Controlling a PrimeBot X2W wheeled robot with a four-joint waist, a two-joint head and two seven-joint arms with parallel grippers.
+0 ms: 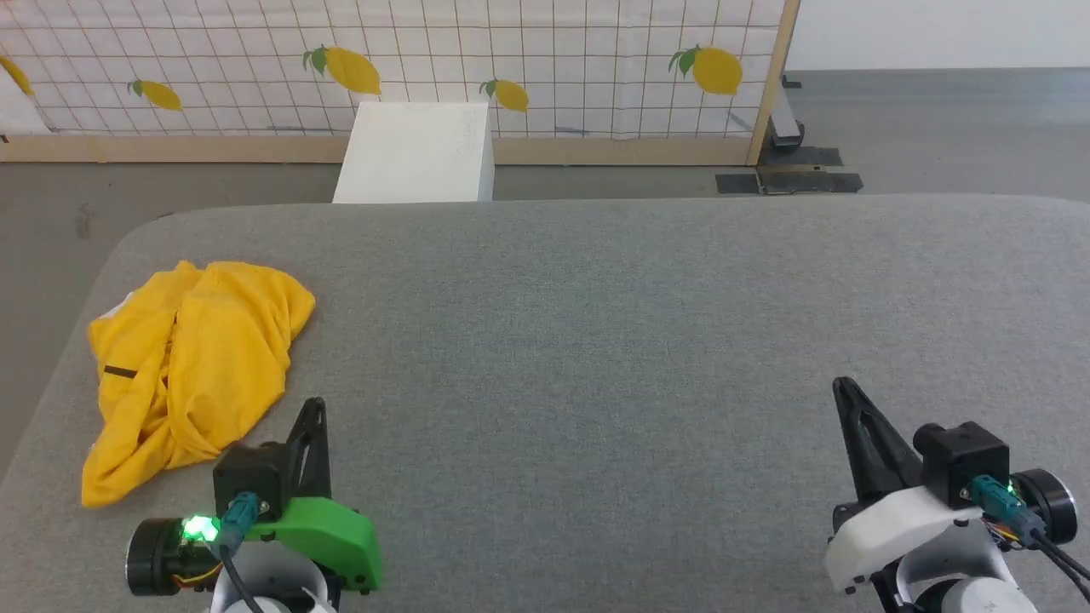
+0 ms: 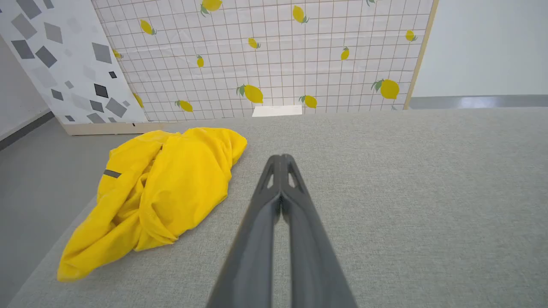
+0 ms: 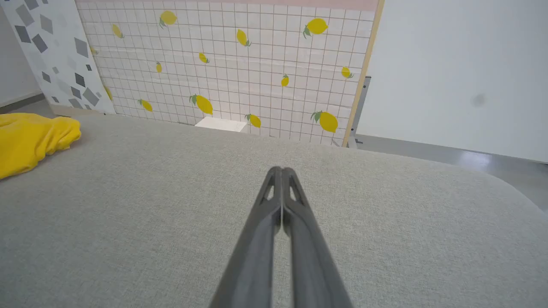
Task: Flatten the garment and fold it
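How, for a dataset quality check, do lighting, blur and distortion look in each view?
Head view: soft, even light, the garment sharp with only faint shadow. Left wrist view: wide-angle lens tilts the wall panels; the left gripper blurs near the lens. Right wrist view: a pale glare patch on the floor; the right gripper is likewise soft low down.

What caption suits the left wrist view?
Shut left gripper over grey fabric table, crumpled bright yellow T-shirt lying to its left.
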